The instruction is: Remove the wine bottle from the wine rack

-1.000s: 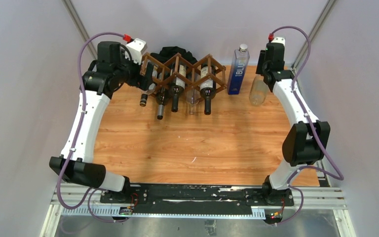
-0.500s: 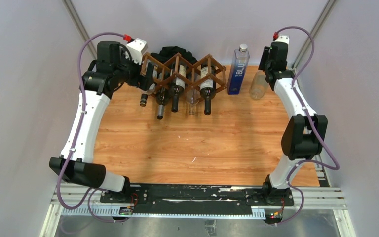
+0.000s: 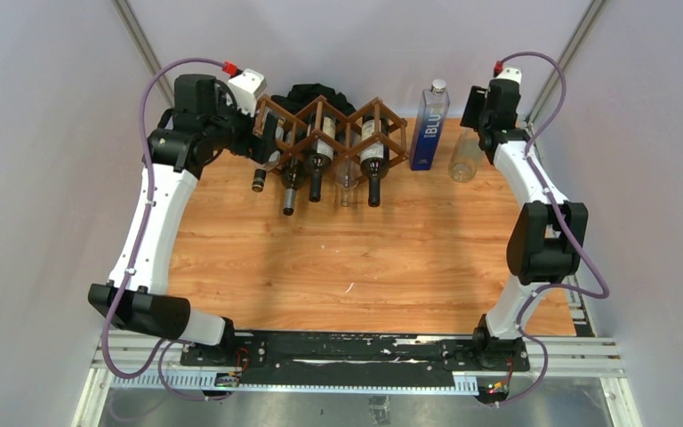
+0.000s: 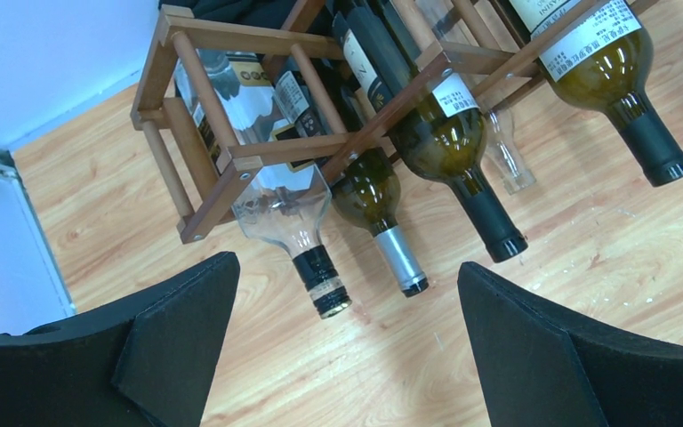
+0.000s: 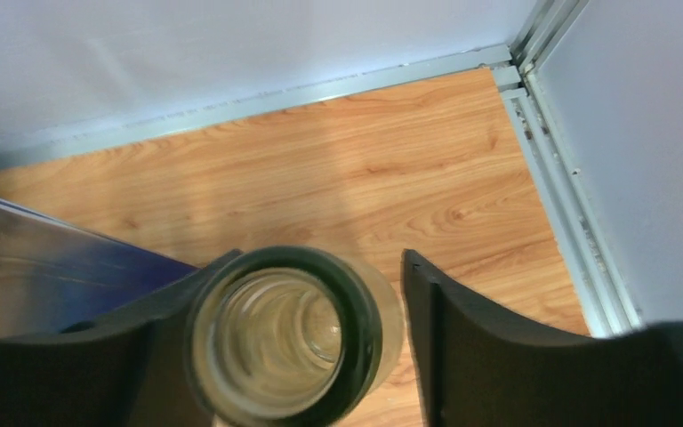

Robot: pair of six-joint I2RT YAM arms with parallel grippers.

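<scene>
The dark brown wooden wine rack stands at the back of the table and also shows in the left wrist view. Several bottles lie in it, necks toward the front: a clear bottle at the left end, then green wine bottles. My left gripper is open and empty at the rack's left end, its fingertips either side of the clear bottle's cap. My right gripper is at the back right, over an upright clear bottle that also shows in the top view. Its jaws straddle the bottle, with a small gap on the right side.
A tall blue bottle stands just left of the right gripper and shows in the right wrist view. A black cloth heap lies behind the rack. The back wall and the table's right rail are close to the right gripper.
My right arm has swung toward the back wall with the clear bottle, which now stands a little farther back. The left arm and the rack have not moved.
</scene>
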